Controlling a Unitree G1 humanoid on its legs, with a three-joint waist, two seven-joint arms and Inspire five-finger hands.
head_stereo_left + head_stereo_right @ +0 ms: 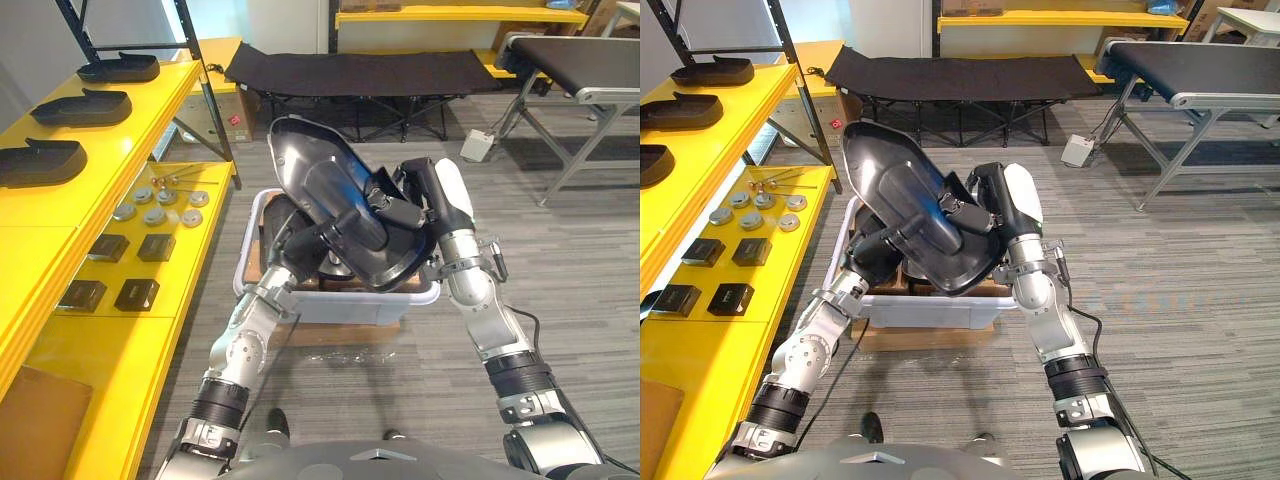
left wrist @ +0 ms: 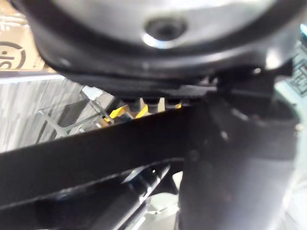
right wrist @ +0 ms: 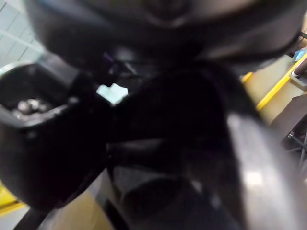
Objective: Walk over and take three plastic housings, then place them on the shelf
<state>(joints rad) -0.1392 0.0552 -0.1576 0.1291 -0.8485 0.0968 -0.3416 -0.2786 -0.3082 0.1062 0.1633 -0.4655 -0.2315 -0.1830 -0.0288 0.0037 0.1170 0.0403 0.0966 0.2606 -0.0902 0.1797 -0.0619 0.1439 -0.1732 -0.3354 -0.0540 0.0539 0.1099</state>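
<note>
A large black plastic housing [image 1: 335, 200] hangs tilted above a white bin [image 1: 330, 303], held by my right hand alone. My left hand [image 1: 300, 248] reaches up from below at the housing's lower left and its fingers are open at the raised middle part. My right hand [image 1: 405, 212], with its white cover, grips the housing's right edge with fingers curled over it. More dark parts lie in the bin under the housing, mostly hidden. Three other black housings [image 1: 82, 106] rest in a row on the yellow shelf's top level [image 1: 150, 110] at the left.
On the shelf's lower level [image 1: 190, 260] lie small black boxes [image 1: 137, 293] and several metal discs [image 1: 155, 213]. A black folding cot [image 1: 360, 72] stands behind the bin. A grey conveyor frame [image 1: 580, 70] is at the far right, with a white box [image 1: 478, 145] on the floor.
</note>
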